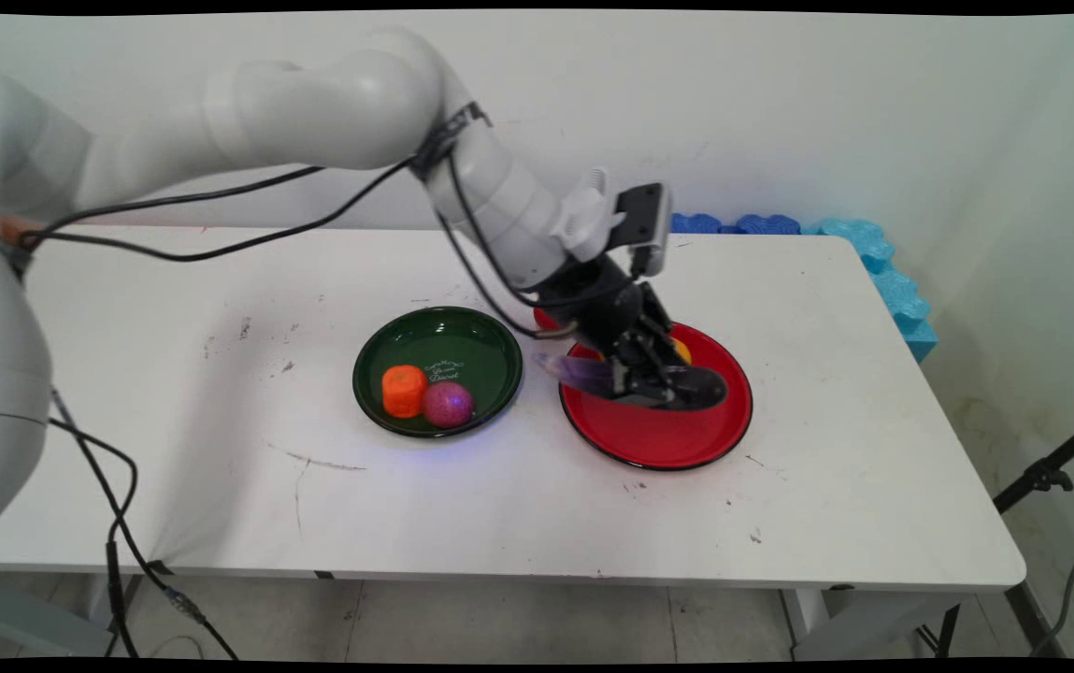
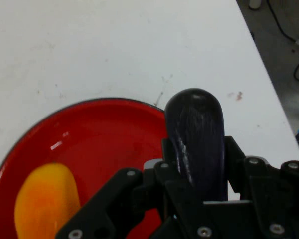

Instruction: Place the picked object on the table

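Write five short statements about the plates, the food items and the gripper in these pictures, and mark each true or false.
1. The gripper is shut on the dark purple eggplant. True.
2. The eggplant is held over the green plate. False: it is over the red plate.
3. A yellow-orange fruit lies in the red plate. True.
4. The green plate holds nothing. False: an orange item and a purple ball lie in it, side by side.
5. The two plates are stacked. False: they sit side by side on the white table.
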You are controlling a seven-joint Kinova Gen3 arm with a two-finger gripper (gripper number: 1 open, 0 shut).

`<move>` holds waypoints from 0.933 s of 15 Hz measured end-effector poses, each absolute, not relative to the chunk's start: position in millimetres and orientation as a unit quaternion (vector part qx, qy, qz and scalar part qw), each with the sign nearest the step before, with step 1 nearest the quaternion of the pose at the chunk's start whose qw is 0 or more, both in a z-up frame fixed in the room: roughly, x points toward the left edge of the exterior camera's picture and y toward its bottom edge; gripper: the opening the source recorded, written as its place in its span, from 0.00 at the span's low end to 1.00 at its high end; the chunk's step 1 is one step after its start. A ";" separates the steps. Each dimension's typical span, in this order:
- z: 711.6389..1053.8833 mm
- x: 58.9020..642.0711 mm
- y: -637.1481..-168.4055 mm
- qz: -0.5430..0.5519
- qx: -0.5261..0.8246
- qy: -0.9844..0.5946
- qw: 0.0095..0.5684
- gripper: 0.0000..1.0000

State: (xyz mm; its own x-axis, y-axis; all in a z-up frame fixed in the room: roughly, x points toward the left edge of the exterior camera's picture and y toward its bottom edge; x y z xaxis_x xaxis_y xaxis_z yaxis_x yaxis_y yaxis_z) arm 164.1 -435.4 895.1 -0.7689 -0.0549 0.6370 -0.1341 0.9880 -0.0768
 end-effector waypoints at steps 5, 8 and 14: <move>894.7 191.8 -403.8 0.059 0.100 -0.935 0.334 0.00; 888.5 204.5 -390.0 0.059 0.121 -0.934 0.329 0.00; 861.2 226.2 -363.0 0.050 0.162 -0.934 0.313 0.00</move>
